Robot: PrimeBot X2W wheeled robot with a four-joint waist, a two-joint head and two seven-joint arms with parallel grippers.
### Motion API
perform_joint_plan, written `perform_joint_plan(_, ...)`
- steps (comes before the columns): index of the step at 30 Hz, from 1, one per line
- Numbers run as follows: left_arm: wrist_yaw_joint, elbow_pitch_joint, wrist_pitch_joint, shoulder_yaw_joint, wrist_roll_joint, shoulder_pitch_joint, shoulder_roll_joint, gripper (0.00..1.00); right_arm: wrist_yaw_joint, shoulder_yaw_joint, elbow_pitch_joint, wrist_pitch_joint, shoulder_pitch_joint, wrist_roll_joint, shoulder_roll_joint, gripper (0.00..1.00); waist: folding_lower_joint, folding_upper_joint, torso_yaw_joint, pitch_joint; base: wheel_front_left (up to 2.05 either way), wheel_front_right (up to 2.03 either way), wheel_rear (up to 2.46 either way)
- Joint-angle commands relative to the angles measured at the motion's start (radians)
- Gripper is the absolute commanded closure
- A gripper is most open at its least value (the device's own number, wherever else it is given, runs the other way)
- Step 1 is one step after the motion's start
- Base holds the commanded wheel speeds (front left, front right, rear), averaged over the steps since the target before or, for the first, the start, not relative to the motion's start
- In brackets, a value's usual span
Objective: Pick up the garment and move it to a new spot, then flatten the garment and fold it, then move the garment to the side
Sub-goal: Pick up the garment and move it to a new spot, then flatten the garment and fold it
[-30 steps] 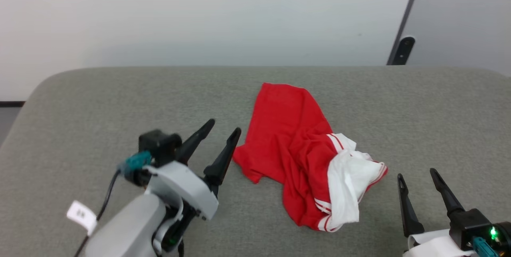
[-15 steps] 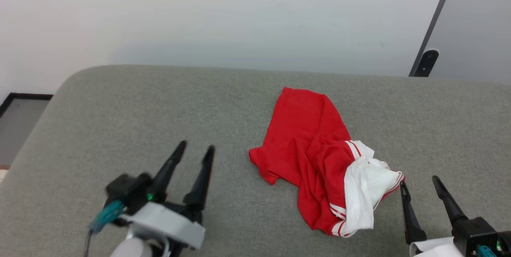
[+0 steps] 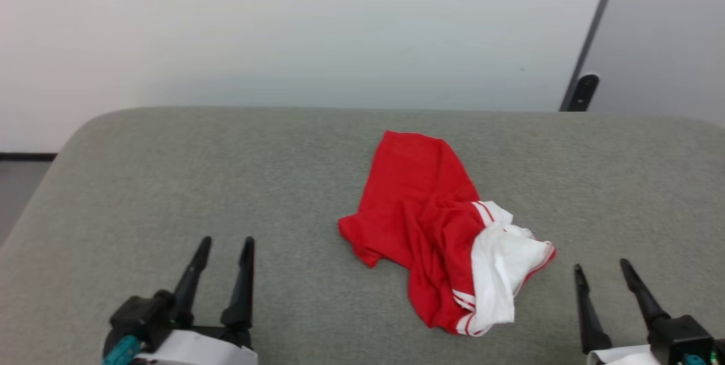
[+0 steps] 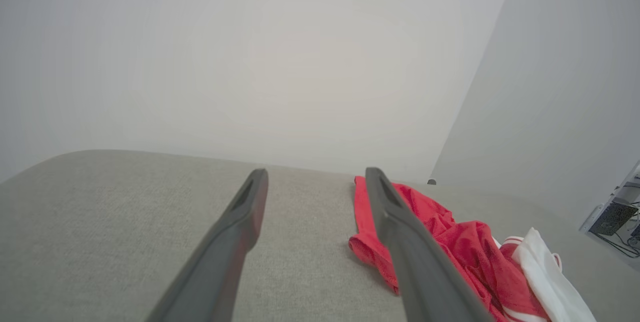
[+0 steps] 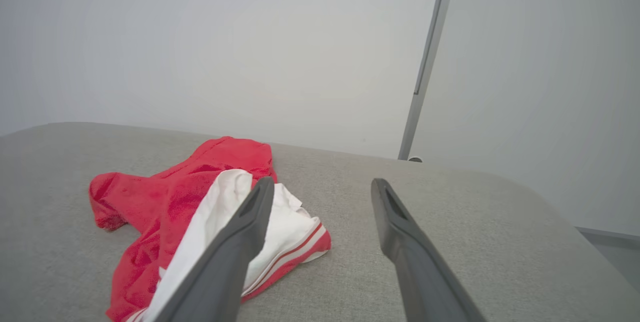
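The garment (image 3: 422,217) lies crumpled in the middle of the grey padded surface (image 3: 170,183), mostly red, with a white sleeve and red-and-white striped trim at its near right corner. It also lies to the right in the left wrist view as the garment (image 4: 450,242), and to the left in the right wrist view as the garment (image 5: 175,202). My left gripper (image 3: 225,243) stands open at the lower left, well away from the cloth. At the lower right my right gripper (image 3: 601,267) is open too, just right of the white sleeve. Nothing is between either pair of fingers.
A pale wall rises behind the surface, with a dark vertical strip and a small black fitting (image 3: 580,93) at the back right. The surface has rounded far corners; floor (image 3: 17,183) shows past its left edge.
My left gripper has drawn back from beside the garment's left edge to the lower left and straightened. The head camera shifted meanwhile. The garment and right gripper have kept their places.
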Motion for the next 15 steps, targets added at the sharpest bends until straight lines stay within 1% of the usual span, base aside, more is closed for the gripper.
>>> perform_joint_plan(1, -0.007, -0.014, 0.0, 0.023, 0.019, 0.015, -0.006, 0.0, -0.001, -0.017, -0.004, -0.001, 0.008, -0.008, 0.001, 0.0, 0.0, -0.0001, -0.031, 0.004, 0.0, 0.0, 0.0)
perform_joint_plan(4, -0.007, -0.02, 0.0, 0.042, 0.05, 0.03, 0.0, 0.0, -0.001, -0.04, -0.006, -0.001, 0.014, -0.017, 0.001, 0.0, 0.0, -0.0001, -0.055, 0.009, 0.0, 0.0, 0.0)
perform_joint_plan(7, -0.007, -0.029, 0.0, 0.058, 0.056, 0.042, 0.01, 0.0, -0.001, -0.059, -0.012, -0.001, 0.018, -0.02, 0.001, 0.0, 0.0, -0.0001, -0.072, 0.014, 0.0, 0.0, 0.0)
perform_joint_plan(15, -0.007, -0.037, 0.0, 0.064, 0.054, 0.047, 0.013, 0.0, -0.001, -0.065, -0.016, -0.001, 0.009, -0.022, 0.001, 0.0, 0.0, -0.0001, -0.08, 0.024, 0.0, 0.0, 0.0)
